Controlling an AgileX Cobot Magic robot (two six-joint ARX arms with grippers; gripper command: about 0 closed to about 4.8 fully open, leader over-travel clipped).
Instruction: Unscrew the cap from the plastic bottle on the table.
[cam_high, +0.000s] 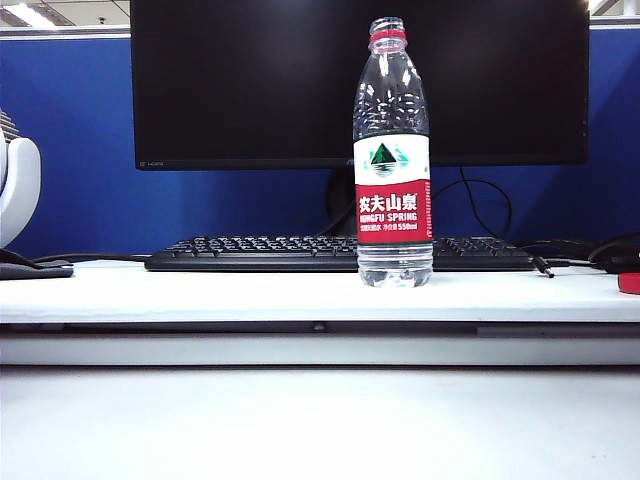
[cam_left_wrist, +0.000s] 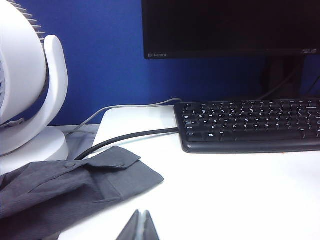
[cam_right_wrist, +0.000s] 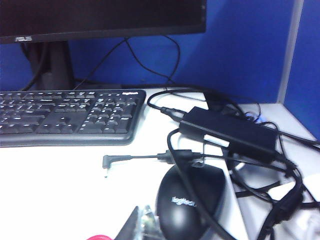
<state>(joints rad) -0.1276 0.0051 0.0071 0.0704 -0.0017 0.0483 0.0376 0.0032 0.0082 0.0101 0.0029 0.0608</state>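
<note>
The bottle (cam_high: 393, 160) stands upright on the surface (cam_high: 200, 295), just in front of the keyboard (cam_high: 260, 252), and its neck is bare: only the thin red ring is seen there. A red object (cam_high: 630, 283) at the right edge of the exterior view is judged to be the cap, so the unscrewing appears done.

The left pincer (cam_left_wrist: 140, 226) is closed and empty, its tips held over the surface near a grey cloth (cam_left_wrist: 65, 182). The right pincer (cam_right_wrist: 139, 225) is also closed, beside a mouse (cam_right_wrist: 189, 197); something red (cam_right_wrist: 102, 237) lies at its tips, but whether it is touched cannot be told.

Both arms are best kept well apart from the open bottle, so that it is not tipped.
</note>
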